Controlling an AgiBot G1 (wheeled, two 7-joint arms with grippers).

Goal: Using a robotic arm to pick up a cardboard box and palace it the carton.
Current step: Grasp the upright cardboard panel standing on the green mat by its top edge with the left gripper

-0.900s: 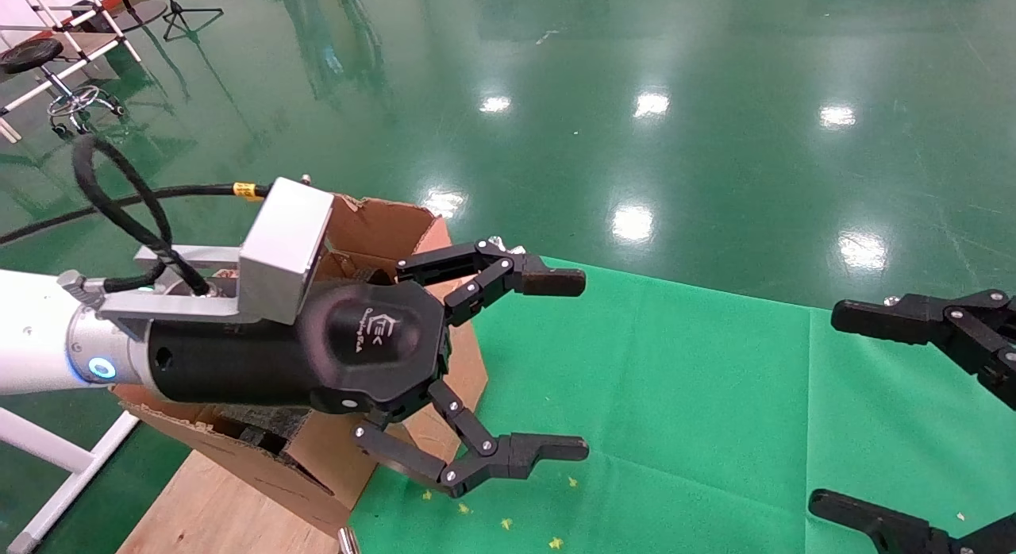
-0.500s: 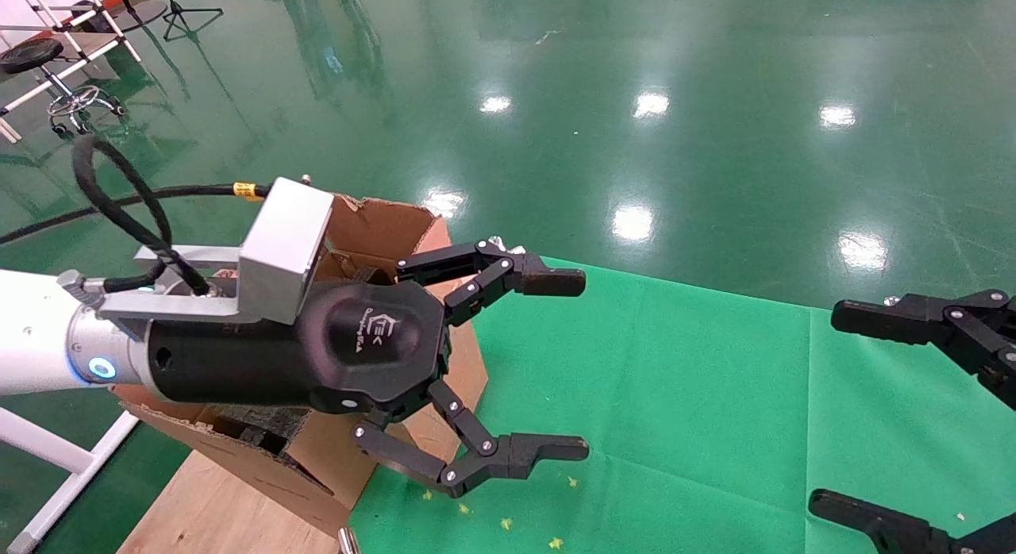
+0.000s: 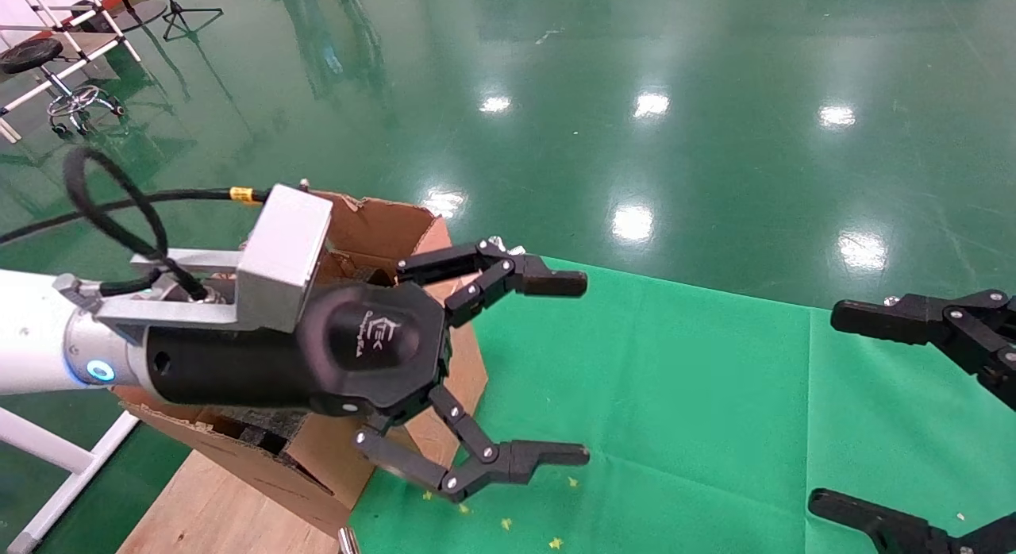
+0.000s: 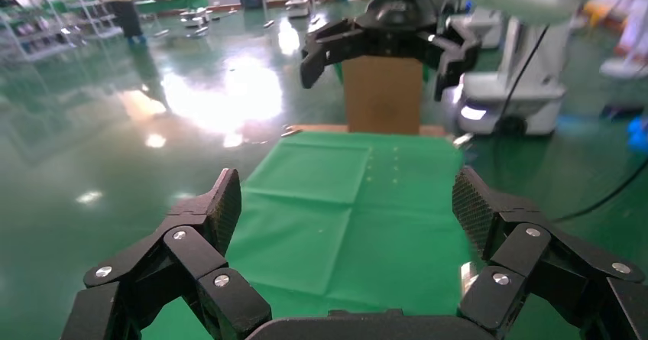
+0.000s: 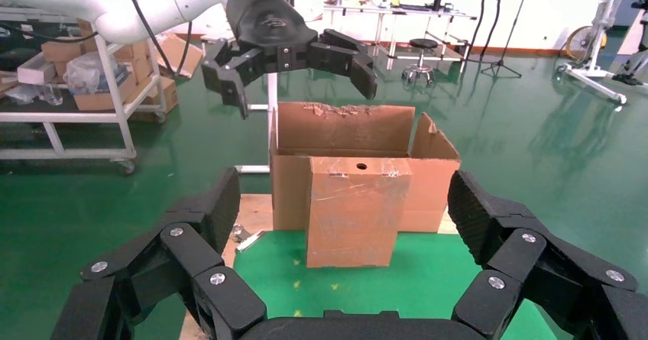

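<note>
Brown carton sits at your far left; your left gripper hovers beside it, fingers spread and empty. Your right gripper waits open at right.

robotic arm: white tube, blue light ring | black wrist, white logo | silver bracket | black cable, yellow tag

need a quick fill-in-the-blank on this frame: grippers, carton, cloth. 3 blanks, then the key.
1. The left gripper has its jaws ____ and holds nothing.
2. The carton stands with its top flaps ____.
3. The cloth under both grippers is ____ in colour.
The right gripper hangs over the cloth's other end.

Missing words: open; open; green
</note>
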